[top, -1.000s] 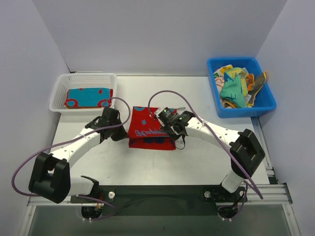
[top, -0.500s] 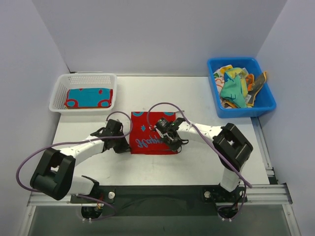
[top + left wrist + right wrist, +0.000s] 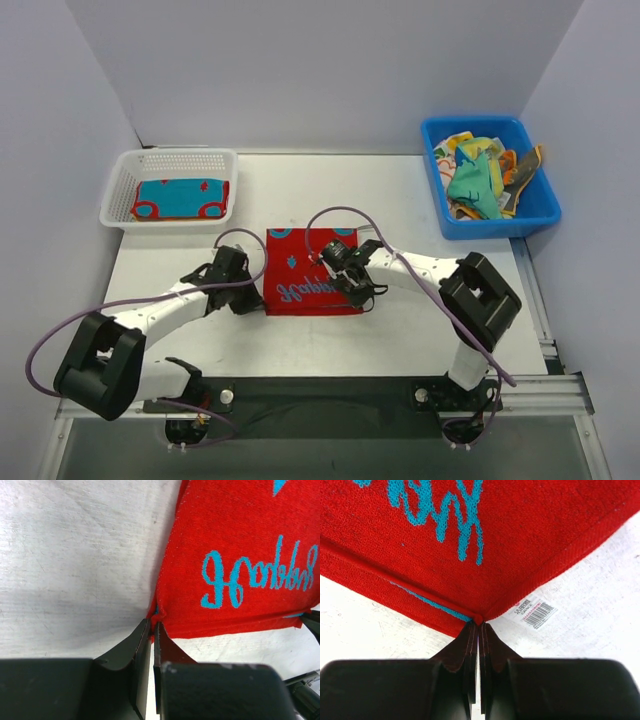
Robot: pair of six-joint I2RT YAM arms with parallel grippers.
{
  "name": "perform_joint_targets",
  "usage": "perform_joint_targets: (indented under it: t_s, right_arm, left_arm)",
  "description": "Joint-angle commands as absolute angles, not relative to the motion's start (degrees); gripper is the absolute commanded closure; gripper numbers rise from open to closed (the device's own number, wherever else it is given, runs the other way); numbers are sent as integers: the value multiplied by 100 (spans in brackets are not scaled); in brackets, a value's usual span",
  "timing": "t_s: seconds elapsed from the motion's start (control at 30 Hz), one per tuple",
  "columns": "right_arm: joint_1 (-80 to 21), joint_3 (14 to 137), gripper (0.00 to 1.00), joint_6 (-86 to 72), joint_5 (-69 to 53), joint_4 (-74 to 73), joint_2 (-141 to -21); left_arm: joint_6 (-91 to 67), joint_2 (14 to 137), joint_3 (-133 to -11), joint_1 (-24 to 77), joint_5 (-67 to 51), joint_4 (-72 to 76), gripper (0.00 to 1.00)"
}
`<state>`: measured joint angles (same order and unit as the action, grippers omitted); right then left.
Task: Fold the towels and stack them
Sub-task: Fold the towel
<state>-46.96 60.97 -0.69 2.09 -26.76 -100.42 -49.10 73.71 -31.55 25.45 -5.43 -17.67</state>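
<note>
A red towel (image 3: 310, 282) with teal lettering lies folded flat on the table's middle. My left gripper (image 3: 258, 299) is at its near left corner. In the left wrist view the left gripper (image 3: 152, 624) is shut on that corner of the red towel (image 3: 240, 555). My right gripper (image 3: 362, 298) is at the near right corner. In the right wrist view the right gripper (image 3: 479, 623) is shut on the tip of the red towel (image 3: 470, 530). A white barcode label (image 3: 535, 611) sticks out from under the cloth. One folded teal-and-red towel (image 3: 180, 198) lies in the white basket (image 3: 170, 156).
At the back right a blue bin (image 3: 500, 222) holds several crumpled towels (image 3: 480, 175). The white basket stands at the back left, close to the left wall. Purple cables loop over both arms. The black mounting rail runs along the near table edge.
Both grippers have carried the lifted towel edge toward the near side and down. The red towel now lies flat and folded. Both arms have drawn back and lowered with it.
</note>
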Motion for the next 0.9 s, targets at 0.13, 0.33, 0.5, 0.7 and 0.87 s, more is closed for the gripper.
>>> perform_joint_targets:
  t_s: [0.13,0.33,0.5,0.7,0.87]
  right_arm:
    - [-4597,6520,100,-53,896,-3331,-9344]
    - [-4597,7250,100,219,1204,-3717,-8983]
    - [-4693,7286,100,255,1266,-3964,-8623]
    - [-4825,6866,100,9,985,-4113,-8429]
    - [-4825,6364,100,-193,625,-3938,-8832]
  left_arm:
    - [-4667,7031,-3987,2514,-150,-2530,100]
    - [-4553,6944,-4895,2505,-44,-3067,100]
    - [-4579,6523,-5089,2505,-44,-3392,100]
    - [-4746,6144,-4659,2540,-184,-3428,100]
    - [-4843,6388,-3895,2584,-307,-3016,100]
